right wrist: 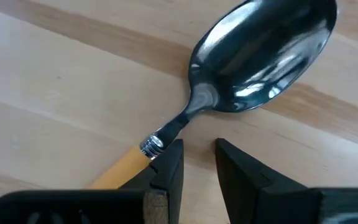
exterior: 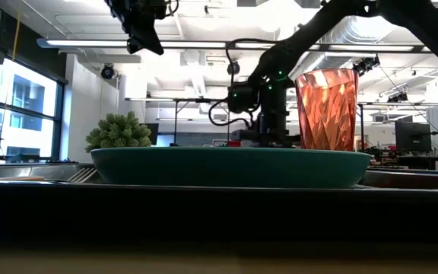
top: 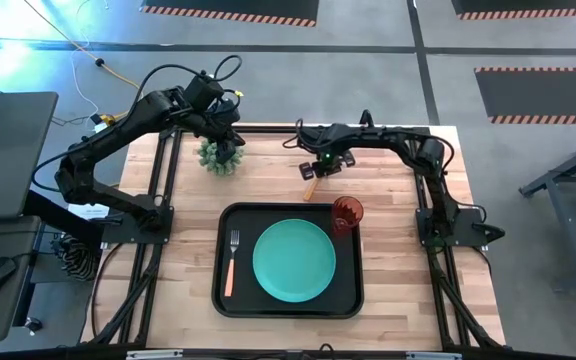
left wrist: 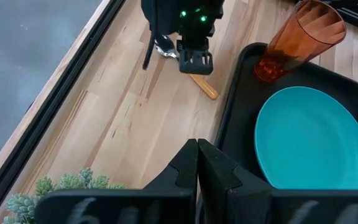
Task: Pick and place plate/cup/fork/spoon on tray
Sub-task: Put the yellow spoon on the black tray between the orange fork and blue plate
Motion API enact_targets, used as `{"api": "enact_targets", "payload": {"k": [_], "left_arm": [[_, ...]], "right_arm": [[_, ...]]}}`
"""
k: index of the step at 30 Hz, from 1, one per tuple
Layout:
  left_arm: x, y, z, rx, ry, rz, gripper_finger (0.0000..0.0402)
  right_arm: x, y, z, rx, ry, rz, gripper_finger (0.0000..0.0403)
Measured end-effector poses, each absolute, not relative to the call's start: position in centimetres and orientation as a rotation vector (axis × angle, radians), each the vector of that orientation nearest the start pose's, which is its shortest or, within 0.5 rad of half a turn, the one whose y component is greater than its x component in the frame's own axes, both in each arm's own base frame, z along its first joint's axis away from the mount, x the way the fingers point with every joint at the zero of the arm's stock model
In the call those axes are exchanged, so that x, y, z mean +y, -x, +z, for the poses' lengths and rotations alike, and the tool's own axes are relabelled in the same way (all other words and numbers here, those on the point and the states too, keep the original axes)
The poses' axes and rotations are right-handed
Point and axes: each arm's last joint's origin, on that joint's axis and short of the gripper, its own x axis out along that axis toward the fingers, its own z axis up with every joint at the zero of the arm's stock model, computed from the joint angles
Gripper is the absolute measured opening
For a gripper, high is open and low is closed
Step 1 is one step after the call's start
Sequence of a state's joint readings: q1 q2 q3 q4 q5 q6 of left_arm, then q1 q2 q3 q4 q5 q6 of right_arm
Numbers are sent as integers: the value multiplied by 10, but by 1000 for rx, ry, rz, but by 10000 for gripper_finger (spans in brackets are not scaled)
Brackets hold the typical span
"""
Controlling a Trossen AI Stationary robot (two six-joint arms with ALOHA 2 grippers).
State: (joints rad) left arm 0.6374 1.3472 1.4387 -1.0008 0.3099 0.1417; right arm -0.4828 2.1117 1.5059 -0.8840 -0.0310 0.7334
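The spoon (right wrist: pixel 253 56) lies flat on the wooden table beyond the tray's far edge, its tan-orange handle (top: pixel 310 187) pointing toward the tray. My right gripper (right wrist: pixel 199 146) is low over it, fingers a narrow gap apart with nothing between them; the spoon's neck lies just beside one finger. The black tray (top: pixel 220 300) holds the teal plate (top: pixel 294 261), the fork (top: pixel 232 262) along its left side and the red-orange cup (top: pixel 347 215) upright at its far right corner. My left gripper (left wrist: pixel 197 146) is shut and empty, above the plant at the far left. My right gripper comes from above, pointing down. One finger (right wrist: pixel 169 165) stands right against the spoon's neck (right wrist: pixel 166 134), where the metal meets the handle. I cannot tell whether it touches. The spoon lies flat on the table, outside the gap between the fingers.
A spiky green potted plant (top: pixel 218 157) stands at the table's far left, under my left gripper. Bare wood lies to the left and right of the tray.
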Motion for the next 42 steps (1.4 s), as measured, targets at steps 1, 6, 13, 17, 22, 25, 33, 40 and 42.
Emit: {"api": "enact_targets", "payload": {"k": [1, 6, 13, 17, 22, 25, 33, 40, 42], "left_arm": [[147, -213, 368, 828, 283, 245, 0], [147, -213, 368, 828, 282, 246, 0], [147, -213, 368, 827, 276, 245, 0], [147, -213, 368, 827, 272, 243, 0], [147, -213, 368, 828, 270, 243, 0], [147, -213, 368, 827, 269, 243, 0], [147, -213, 368, 827, 269, 244, 0], [147, -213, 368, 827, 270, 244, 0], [147, -213, 368, 827, 270, 244, 0]], "right_arm": [[-183, -355, 143, 1276, -961, -905, 83], [-186, -355, 143, 1254, -982, -920, 83], [-188, -358, 144, 1210, -988, -906, 83], [-190, -363, 144, 1163, -982, -892, 83], [-194, -370, 145, 1078, -973, -865, 83], [-196, -375, 146, 1035, -959, -836, 83], [-196, -378, 154, 1056, -994, -812, 83], [-207, -381, 190, 1076, -874, -894, 83], [-212, -377, 195, 1081, -861, -943, 83]]}}
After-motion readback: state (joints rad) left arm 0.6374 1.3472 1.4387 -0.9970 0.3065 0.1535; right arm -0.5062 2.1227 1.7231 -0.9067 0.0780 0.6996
